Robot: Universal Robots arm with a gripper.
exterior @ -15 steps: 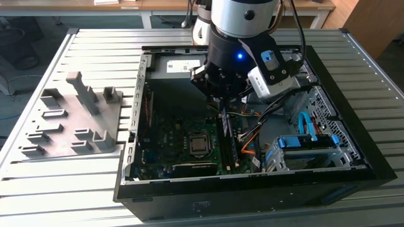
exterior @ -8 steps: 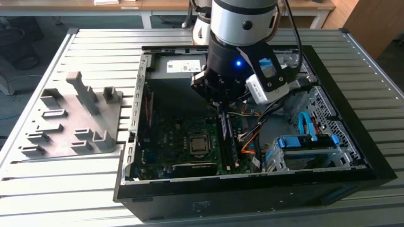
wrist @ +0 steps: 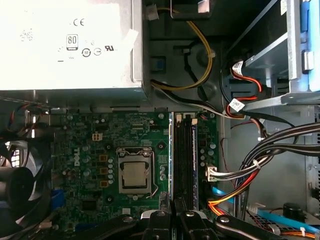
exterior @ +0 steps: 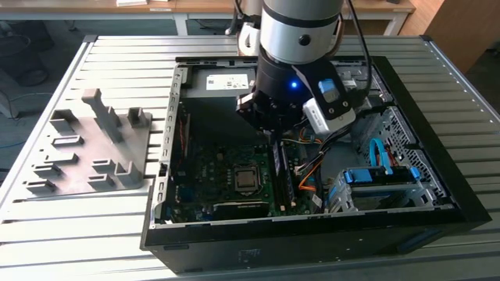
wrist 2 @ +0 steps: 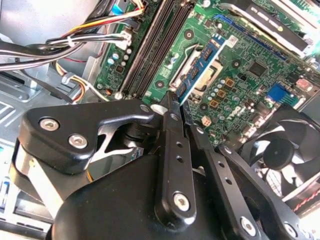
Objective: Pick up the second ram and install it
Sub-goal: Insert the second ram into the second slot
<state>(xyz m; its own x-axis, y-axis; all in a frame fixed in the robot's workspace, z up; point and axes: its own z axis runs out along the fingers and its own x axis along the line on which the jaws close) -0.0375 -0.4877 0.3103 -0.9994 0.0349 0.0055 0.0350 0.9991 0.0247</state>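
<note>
My gripper (exterior: 273,130) reaches down into the open computer case (exterior: 437,193), above the motherboard (exterior: 207,170). In the second wrist view its black fingertips (wrist 2: 170,107) are shut on the second ram (wrist 2: 202,62), a narrow blue stick with dark chips that juts out beyond them over the board. In the first wrist view the gripper (wrist: 172,219) lines up with the long dark memory slots (wrist: 184,155), and the ram shows edge-on as a thin pale strip (wrist: 171,160) beside them. I cannot tell whether the stick touches a slot.
A silver power supply (wrist: 65,45) fills the case's far end. Bundled cables (wrist: 260,165) run beside the slots, near the blue drive cage (exterior: 383,175). A CPU socket (wrist: 134,172) sits on the board and a black fan (wrist 2: 285,150) beside it. A grey holder block (exterior: 93,146) stands at the exterior view's left.
</note>
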